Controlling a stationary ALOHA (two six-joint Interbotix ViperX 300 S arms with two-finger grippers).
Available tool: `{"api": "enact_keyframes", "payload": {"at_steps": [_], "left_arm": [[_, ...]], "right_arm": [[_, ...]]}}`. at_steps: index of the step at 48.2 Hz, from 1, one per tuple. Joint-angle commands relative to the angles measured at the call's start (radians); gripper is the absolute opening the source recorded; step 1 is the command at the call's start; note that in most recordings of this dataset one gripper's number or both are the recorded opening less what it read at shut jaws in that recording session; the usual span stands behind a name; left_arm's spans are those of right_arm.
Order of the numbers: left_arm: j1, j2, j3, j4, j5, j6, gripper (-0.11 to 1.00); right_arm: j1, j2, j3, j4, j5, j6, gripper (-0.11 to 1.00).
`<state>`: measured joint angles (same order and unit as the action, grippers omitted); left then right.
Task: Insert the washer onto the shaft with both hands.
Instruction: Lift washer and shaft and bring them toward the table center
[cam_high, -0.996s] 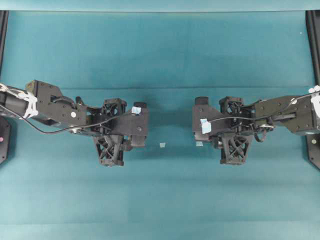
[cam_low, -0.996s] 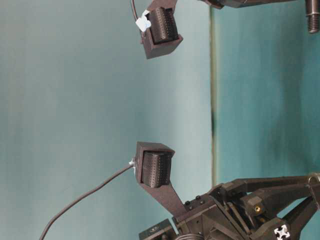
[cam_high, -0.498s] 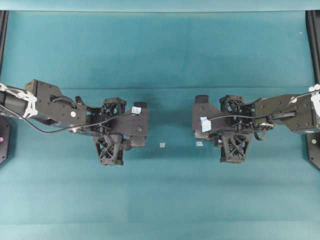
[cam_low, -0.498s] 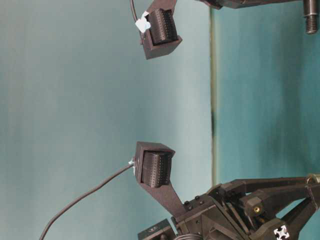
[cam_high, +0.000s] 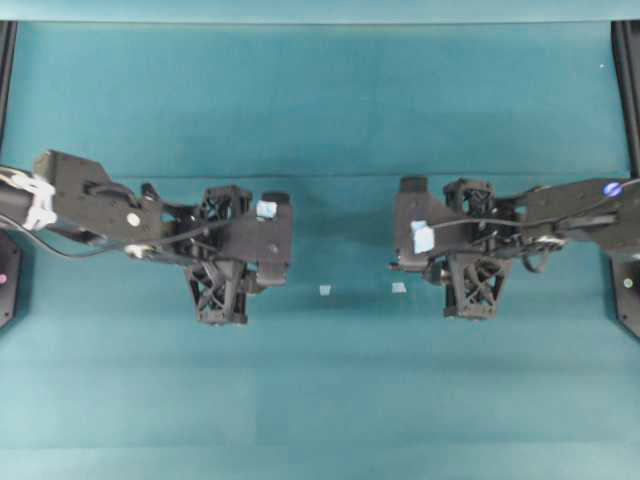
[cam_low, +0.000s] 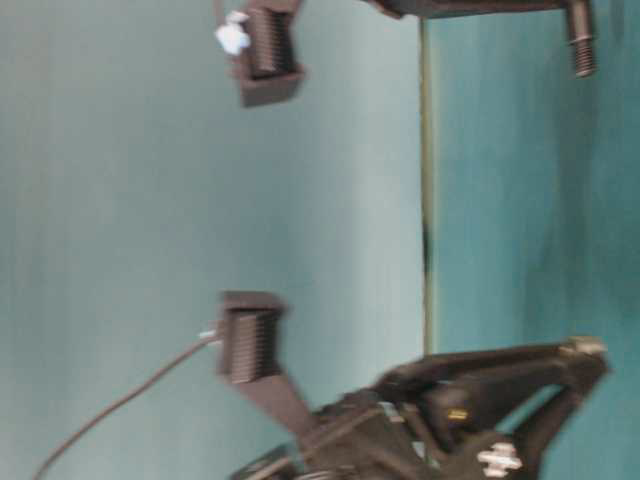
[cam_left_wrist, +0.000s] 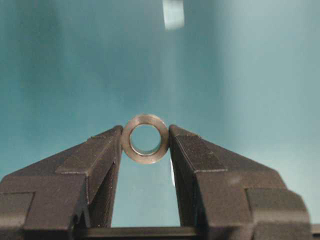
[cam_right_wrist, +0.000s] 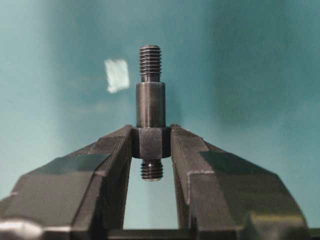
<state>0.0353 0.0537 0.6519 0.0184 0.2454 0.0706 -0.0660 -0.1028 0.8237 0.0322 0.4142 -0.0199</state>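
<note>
In the left wrist view the washer (cam_left_wrist: 145, 158), a small grey metal ring, is pinched edge-on at the very tips of my left gripper (cam_left_wrist: 145, 138), its hole facing the camera. My right gripper (cam_right_wrist: 151, 142) is shut on the collar of the shaft (cam_right_wrist: 150, 102), a dark stepped rod. The shaft's longer threaded end points away from the wrist and a short threaded stub shows between the fingers. From overhead, the left gripper (cam_high: 281, 240) and right gripper (cam_high: 404, 236) face each other above the teal mat with a gap between them.
Two pale-blue tape scraps (cam_high: 325, 290) (cam_high: 398, 288) lie on the mat below the gap between the grippers. Black frame posts stand at the far left (cam_high: 8, 60) and far right (cam_high: 628, 80) edges. The mat is otherwise bare teal cloth.
Both arms have shifted a little: the left gripper drew back left and upward, the right gripper turned and moved slightly right. Both grips stay the same.
</note>
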Motion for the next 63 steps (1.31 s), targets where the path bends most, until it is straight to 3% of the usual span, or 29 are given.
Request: {"api": "enact_keyframes", "payload": {"at_steps": [1, 14, 24, 33, 40, 63], "left_arm": [[-0.002, -0.055, 0.000, 0.003, -0.006, 0.000, 0.37], [-0.014, -0.124, 0.057, 0.003, -0.081, -0.017, 0.37], [-0.026, -0.169, 0.129, 0.003, -0.285, -0.057, 0.37], [-0.026, -0.199, 0.199, 0.003, -0.443, -0.138, 0.37], [-0.029, -0.212, 0.224, 0.002, -0.492, -0.186, 0.37], [-0.063, -0.149, 0.201, 0.003, -0.609, -0.232, 0.37]], "right_arm": [[0.002, -0.048, 0.006, 0.015, -0.023, 0.003, 0.00], [0.011, -0.138, 0.077, 0.023, -0.141, 0.052, 0.00], [0.055, -0.192, 0.150, 0.021, -0.278, 0.074, 0.00], [0.089, -0.216, 0.196, 0.021, -0.314, 0.081, 0.00], [0.110, -0.215, 0.210, 0.021, -0.354, 0.081, 0.00], [0.144, -0.192, 0.249, 0.021, -0.508, 0.149, 0.00]]}}
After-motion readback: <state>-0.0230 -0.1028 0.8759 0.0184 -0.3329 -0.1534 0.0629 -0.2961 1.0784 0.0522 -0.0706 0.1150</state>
